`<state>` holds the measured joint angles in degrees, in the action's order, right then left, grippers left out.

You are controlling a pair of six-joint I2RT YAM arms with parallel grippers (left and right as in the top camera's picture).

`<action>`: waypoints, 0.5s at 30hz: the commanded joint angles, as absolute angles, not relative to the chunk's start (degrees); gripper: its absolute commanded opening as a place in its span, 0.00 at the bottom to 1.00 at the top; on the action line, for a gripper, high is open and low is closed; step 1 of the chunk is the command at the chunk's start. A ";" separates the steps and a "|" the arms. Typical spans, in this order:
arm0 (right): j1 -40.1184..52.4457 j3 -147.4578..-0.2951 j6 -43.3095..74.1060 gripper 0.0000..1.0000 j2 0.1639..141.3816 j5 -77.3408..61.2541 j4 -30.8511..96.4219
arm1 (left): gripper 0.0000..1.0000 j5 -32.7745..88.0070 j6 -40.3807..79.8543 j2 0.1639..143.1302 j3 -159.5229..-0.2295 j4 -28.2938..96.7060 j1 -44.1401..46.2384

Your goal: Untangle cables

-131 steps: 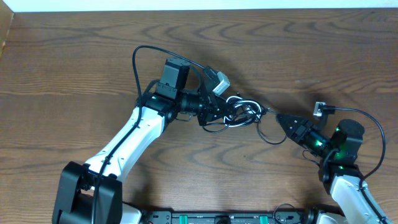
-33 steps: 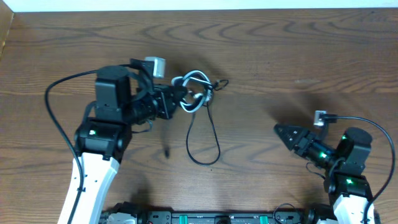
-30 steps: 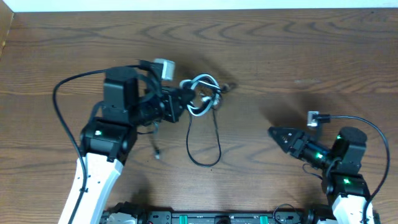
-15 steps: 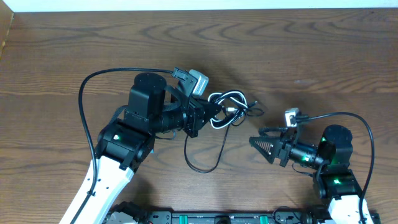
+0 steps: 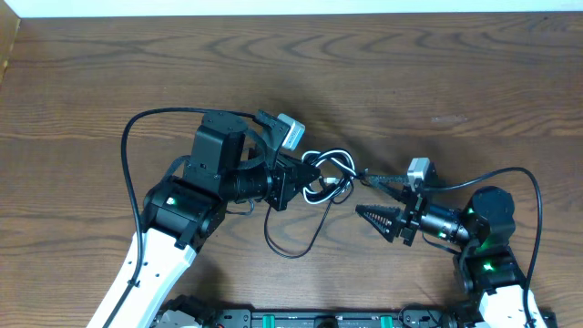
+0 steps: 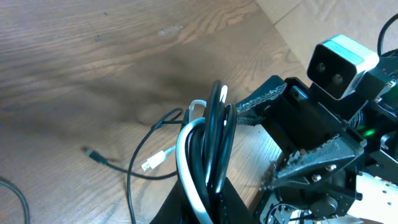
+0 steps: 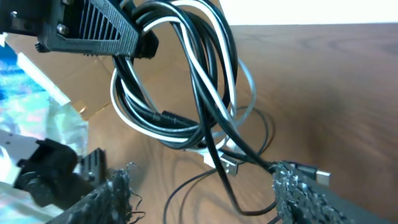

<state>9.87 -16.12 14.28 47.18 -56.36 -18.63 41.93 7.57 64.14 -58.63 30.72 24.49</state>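
the left gripper (image 5: 305,178) has its jaws clamped tight on a looped bundle of thin cords (image 5: 328,175), one white and two black. it holds the bundle lifted above the brown wooden tabletop (image 5: 455,73), near the middle. in the left wrist view the coils stand upright out of the closed jaws. the white cord (image 6: 180,146) runs on the outer left of the coil, with the black cords (image 6: 214,143) packed beside it. a long black loop (image 5: 287,255) trails out of the bundle and hangs in the air below the left gripper. a small white plug (image 6: 155,163) and a small black plug (image 6: 93,154) show against the wood below the coil, apart from each other.

the right gripper (image 7: 199,177) faces the bundle from the right, its jaws spread wide with nothing clamped in them. in the right wrist view the coils hang just beyond its two toothed fingers (image 7: 106,199). one black strand runs down to the tip of the finger on the right of that view; whether it touches cannot be told. a metal-tipped plug (image 7: 318,176) sits just beside that finger.
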 commanded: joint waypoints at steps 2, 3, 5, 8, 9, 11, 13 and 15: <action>11.90 -17.12 12.99 0.65 47.46 -52.40 -20.60 | 0.08 45.28 8.82 63.90 -59.48 30.63 24.58; 12.32 -17.12 12.99 0.65 47.75 -52.40 -21.50 | 0.08 46.13 8.82 63.90 -59.48 30.61 24.56; 13.28 -17.12 12.97 0.64 48.45 -52.36 -23.31 | 0.07 47.79 8.82 63.90 -59.48 30.61 24.56; 14.85 -17.12 12.84 0.63 49.76 -50.09 -24.40 | 0.08 50.06 8.82 63.90 -59.48 30.61 24.58; 15.29 -17.12 12.27 0.62 50.26 -49.06 -24.40 | 0.08 51.03 8.82 63.90 -59.48 30.61 24.56; 16.03 -17.12 11.49 0.60 51.46 -47.37 -24.43 | 0.08 52.27 8.82 63.90 -59.48 30.63 24.56; 16.58 -17.12 11.49 0.57 52.86 -46.81 -24.84 | 0.08 53.25 8.82 63.90 -59.48 30.63 24.56; 16.67 -17.12 11.55 0.46 54.08 -47.07 -25.36 | 0.08 53.52 8.80 63.90 -59.48 30.63 24.56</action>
